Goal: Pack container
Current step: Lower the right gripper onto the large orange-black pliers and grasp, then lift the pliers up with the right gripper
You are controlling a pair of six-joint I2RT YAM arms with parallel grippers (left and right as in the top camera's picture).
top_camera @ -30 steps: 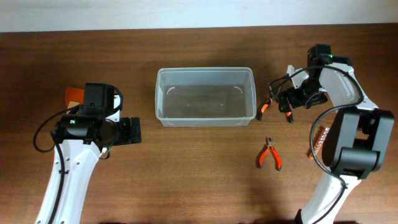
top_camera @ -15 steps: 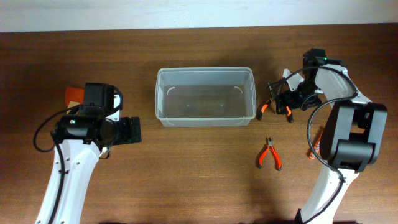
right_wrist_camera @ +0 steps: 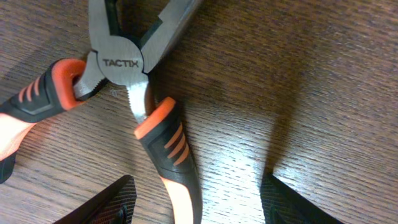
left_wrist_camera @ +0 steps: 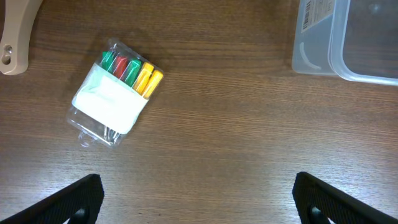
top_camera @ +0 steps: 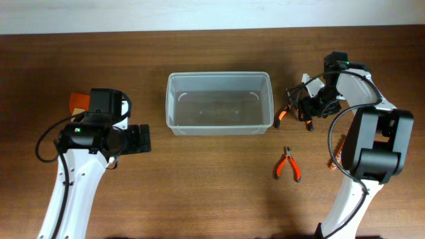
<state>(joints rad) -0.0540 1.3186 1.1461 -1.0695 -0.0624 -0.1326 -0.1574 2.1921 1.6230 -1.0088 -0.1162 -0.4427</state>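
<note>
The clear plastic container [top_camera: 219,103] stands empty in the middle of the table; its corner shows in the left wrist view [left_wrist_camera: 354,37]. Orange-and-black pliers [top_camera: 281,117] lie just right of it. My right gripper [top_camera: 302,106] is open right above them. In the right wrist view [right_wrist_camera: 199,208] its fingers [right_wrist_camera: 106,202] straddle one handle of the TACTIX pliers [right_wrist_camera: 121,62] without closing on it. My left gripper [top_camera: 143,139] is open and empty over bare wood, left of the container [left_wrist_camera: 199,208].
A smaller pair of orange pliers [top_camera: 287,164] lies in front of the right arm. A clear pack of coloured pieces [left_wrist_camera: 118,93] lies ahead of the left gripper. An orange object [top_camera: 80,101] sits at the far left, and another [top_camera: 335,153] by the right arm's base.
My right gripper has swung slightly left and settled over the pliers beside the container. The left arm, container and small pliers have not moved.
</note>
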